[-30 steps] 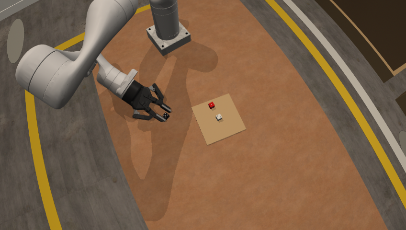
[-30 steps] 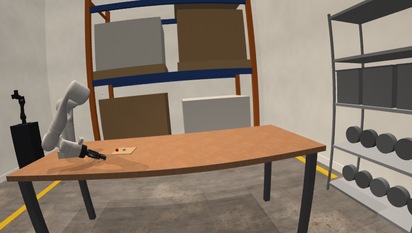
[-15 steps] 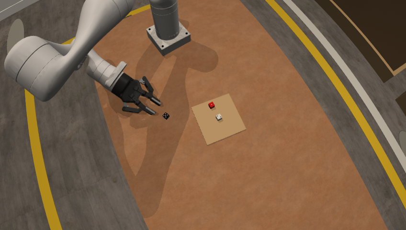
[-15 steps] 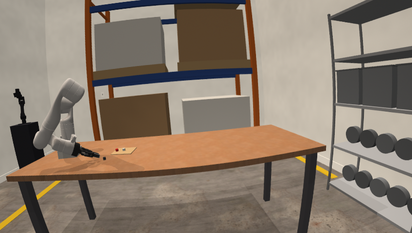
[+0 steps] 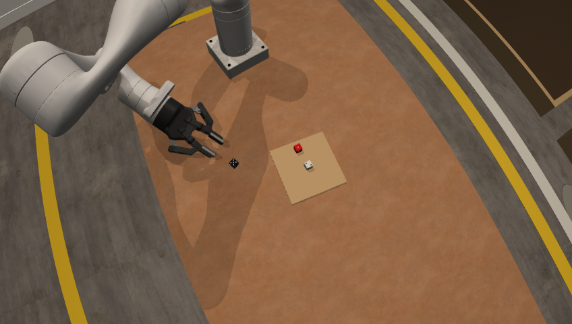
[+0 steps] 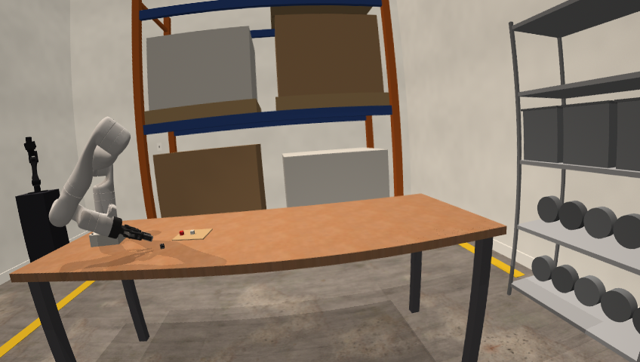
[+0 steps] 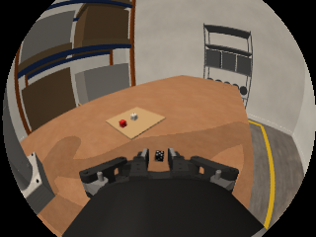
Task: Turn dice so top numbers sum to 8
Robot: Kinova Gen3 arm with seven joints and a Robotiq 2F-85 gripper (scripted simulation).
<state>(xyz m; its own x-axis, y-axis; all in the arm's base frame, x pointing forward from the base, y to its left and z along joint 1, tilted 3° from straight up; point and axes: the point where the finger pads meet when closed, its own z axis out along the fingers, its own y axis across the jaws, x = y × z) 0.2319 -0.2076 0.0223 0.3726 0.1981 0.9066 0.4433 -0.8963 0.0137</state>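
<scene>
A black die (image 5: pixel 234 163) lies on the bare table, left of the tan mat (image 5: pixel 309 170) and off it. A red die (image 5: pixel 297 148) and a white die (image 5: pixel 308 165) lie flat on the mat. My gripper (image 5: pixel 216 146) hangs low over the table just left of the black die, fingers partly apart with nothing between them. The black die lies a short way beyond the fingertips, apart from them. In the wrist view the black die (image 7: pixel 158 154) shows just ahead of the fingertips, with the mat (image 7: pixel 136 121) farther on.
The arm's base block (image 5: pixel 237 52) stands at the back of the table. The table's curved left edge runs close behind the gripper. Shelves with boxes (image 6: pixel 265 107) stand behind the table, and a metal rack (image 6: pixel 583 179) stands to the right.
</scene>
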